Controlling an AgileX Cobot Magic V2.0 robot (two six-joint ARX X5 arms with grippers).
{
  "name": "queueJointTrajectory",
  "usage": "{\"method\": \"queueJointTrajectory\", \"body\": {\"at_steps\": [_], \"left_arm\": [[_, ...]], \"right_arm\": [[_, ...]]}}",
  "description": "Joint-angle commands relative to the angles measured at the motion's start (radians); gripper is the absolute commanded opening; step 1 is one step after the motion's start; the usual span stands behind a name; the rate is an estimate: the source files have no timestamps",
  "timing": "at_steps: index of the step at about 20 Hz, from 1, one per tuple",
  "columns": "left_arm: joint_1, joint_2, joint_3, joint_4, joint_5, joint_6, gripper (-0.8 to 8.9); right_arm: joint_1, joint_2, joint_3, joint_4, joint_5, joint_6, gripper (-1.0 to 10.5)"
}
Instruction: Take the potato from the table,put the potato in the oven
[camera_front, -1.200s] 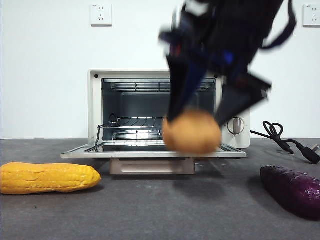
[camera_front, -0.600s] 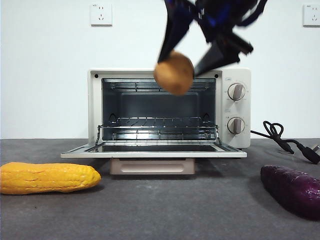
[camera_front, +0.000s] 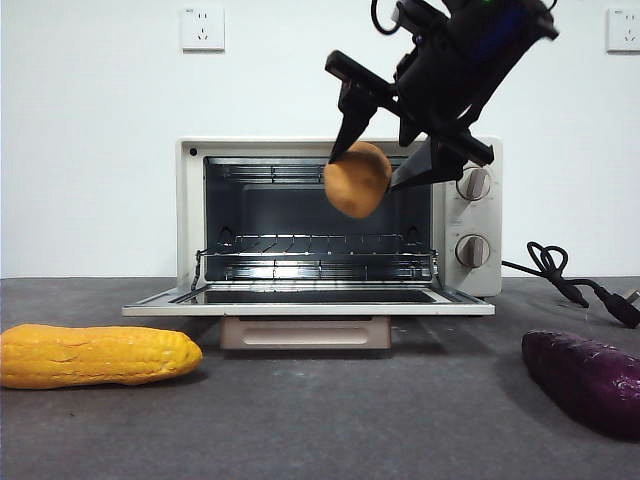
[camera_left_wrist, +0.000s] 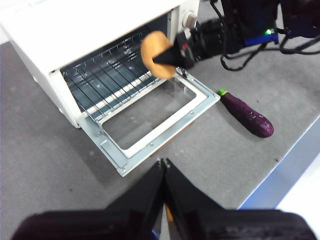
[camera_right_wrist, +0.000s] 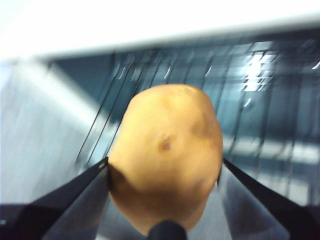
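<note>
As the oven (camera_front: 340, 220) stands with its door folded flat, it serves as the landmark below.
Potato (camera_front: 357, 179): in the air before the oven's open mouth, level with its upper part, above the door, so it can go in over the rack.
Right pincer (camera_front: 385, 172): clamped on the potato's two sides, reaching down from above the oven.
Left pincer (camera_left_wrist: 163, 167): jaws pressed together, empty, waiting well back from the oven.
Tabletop (camera_front: 320, 420): corn cob (camera_front: 97, 355) left of the oven, purple eggplant (camera_front: 585, 380) right of it, both clear of the door.

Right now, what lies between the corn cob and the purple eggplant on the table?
In the front view, only bare table lies between the corn cob and the purple eggplant. The oven stands behind that stretch, its open door overhanging.
</note>
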Motion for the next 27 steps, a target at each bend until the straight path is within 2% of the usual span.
{"method": "queueJointTrajectory", "body": {"at_steps": [1,6,10,12,15,17,27], "left_arm": [[0.001,-0.003,-0.007,-0.012,-0.002,0.004,-0.08],[0.001,-0.003,-0.007,-0.021,-0.002,0.001,-0.08],[0.0,-0.003,-0.007,-0.026,-0.001,-0.016,-0.08],[0.0,-0.003,-0.007,-0.036,-0.002,-0.018,-0.08],[0.001,-0.004,-0.007,-0.048,-0.002,-0.018,-0.08],[0.001,-0.004,-0.007,-0.048,-0.002,-0.018,-0.08],[0.001,-0.004,-0.007,-0.068,-0.002,-0.018,-0.08]], "right_arm": [[-0.014,0.033,-0.003,0.037,0.018,0.073,-0.1],[-0.026,0.071,-0.003,0.095,0.078,0.09,-0.1],[-0.034,0.126,-0.003,0.151,0.081,0.159,-0.1],[-0.034,0.142,-0.003,0.148,0.08,0.158,0.8],[-0.034,0.142,-0.003,0.174,0.075,0.159,3.5],[-0.035,0.142,-0.002,0.176,0.074,0.159,4.6],[-0.04,0.125,-0.002,0.172,0.073,0.177,4.8]]}}
